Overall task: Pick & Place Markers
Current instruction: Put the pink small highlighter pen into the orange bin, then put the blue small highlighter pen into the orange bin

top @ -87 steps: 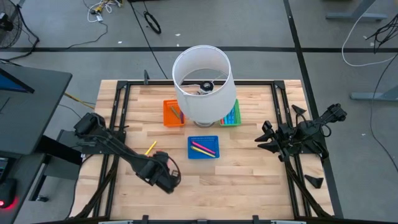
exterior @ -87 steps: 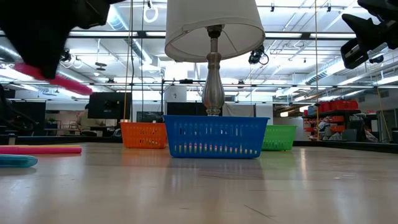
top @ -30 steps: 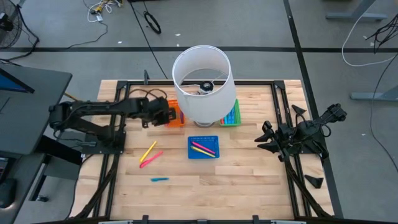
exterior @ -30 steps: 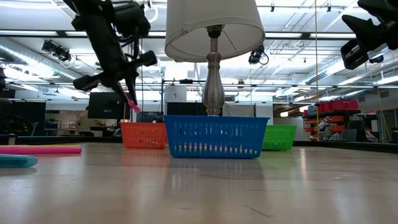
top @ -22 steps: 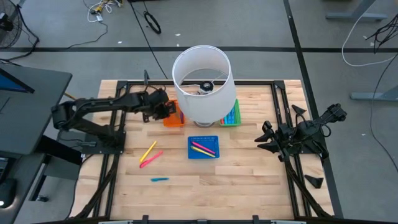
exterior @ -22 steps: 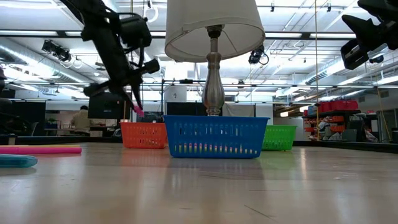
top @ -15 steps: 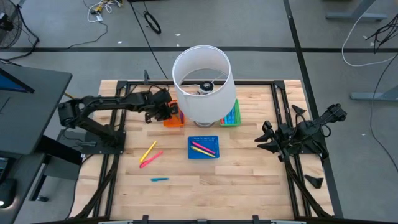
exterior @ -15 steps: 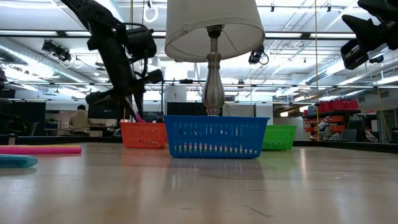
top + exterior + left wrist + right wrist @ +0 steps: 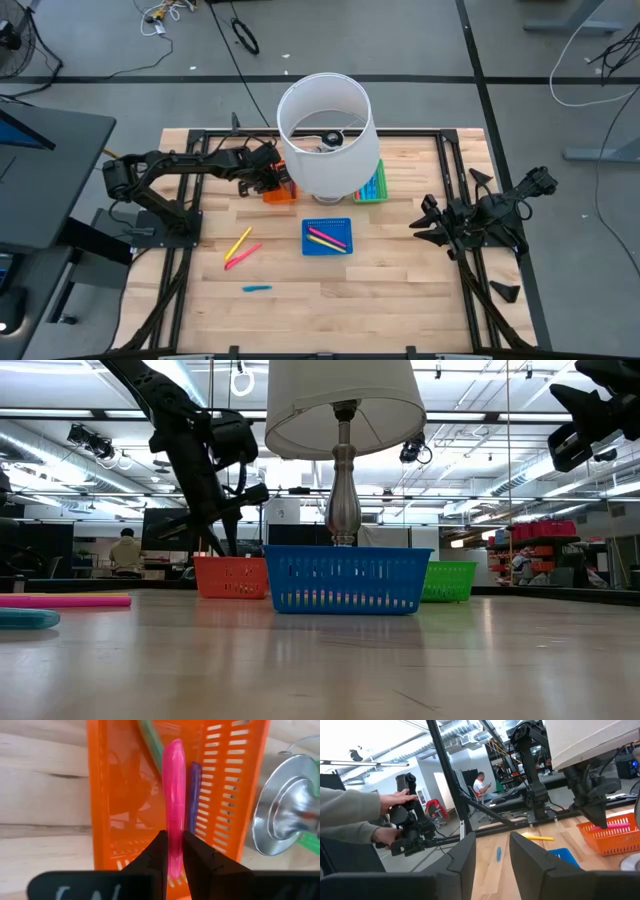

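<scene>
left gripper (image 9: 171, 851) jaws clamp your pink marker (image 9: 174, 795) | its long axis runs lengthwise over the orange tray (image 9: 102, 805), pointing away from jaws | right gripper (image 9: 432, 222) jaws parted, empty

Left gripper (image 9: 171, 851) jaws clamped; right arm aside.

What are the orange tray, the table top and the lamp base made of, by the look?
Orange tray: likely moulded plastic, glossy, with slotted walls. Table top: wood, pale butcher-block strips with visible grain, low sheen. Lamp base: looks like polished metal, silvery and mirror-like; could be plated.
</scene>
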Tool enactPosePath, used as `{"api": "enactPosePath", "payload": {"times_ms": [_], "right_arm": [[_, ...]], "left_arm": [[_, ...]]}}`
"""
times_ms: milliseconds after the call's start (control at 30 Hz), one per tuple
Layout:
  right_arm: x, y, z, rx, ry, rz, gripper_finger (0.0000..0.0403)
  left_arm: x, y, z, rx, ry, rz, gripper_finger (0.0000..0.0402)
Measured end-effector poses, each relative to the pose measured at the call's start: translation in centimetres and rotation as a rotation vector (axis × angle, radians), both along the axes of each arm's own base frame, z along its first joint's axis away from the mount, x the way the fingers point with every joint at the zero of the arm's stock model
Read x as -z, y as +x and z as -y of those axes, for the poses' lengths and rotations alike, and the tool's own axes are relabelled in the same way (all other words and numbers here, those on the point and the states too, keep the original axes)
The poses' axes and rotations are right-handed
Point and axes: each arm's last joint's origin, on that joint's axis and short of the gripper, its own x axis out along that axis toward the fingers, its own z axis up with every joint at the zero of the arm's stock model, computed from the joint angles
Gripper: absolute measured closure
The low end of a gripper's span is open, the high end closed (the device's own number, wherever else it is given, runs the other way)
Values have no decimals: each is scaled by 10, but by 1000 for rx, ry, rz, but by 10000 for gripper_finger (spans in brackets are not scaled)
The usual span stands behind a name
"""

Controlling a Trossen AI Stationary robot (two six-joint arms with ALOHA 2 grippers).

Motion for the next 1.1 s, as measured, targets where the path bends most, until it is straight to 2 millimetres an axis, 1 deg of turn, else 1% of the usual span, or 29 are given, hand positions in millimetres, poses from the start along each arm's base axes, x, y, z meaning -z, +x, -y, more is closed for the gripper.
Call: {"api": "enactPosePath", "payload": {"times_ms": [100,200,467,600,700,867,1033,1100], "right_arm": [[0,0,0,1,0,0,284],[0,0,0,1,0,0,284],[0,0,0,0,0,0,284],[0,0,0,0,0,1,284],[0,0,0,1,0,0,284],[0,0,0,0,0,0,284],[0,0,0,1,0,0,284],[0,0,0,0,0,0,284]], "left_arm": [[0,-1,-1,-8,-1,2,352],[0,-1,-3,-16,-9,9,337],[-2,0,-6,-53,-15,40,249],[-2,0,-7,-64,-20,43,217],[-3,2,-7,-82,-30,70,208],[-7,6,-7,-120,-71,149,207],[-9,10,1,-167,-141,175,207],[-13,11,6,-180,-161,194,207]]}}
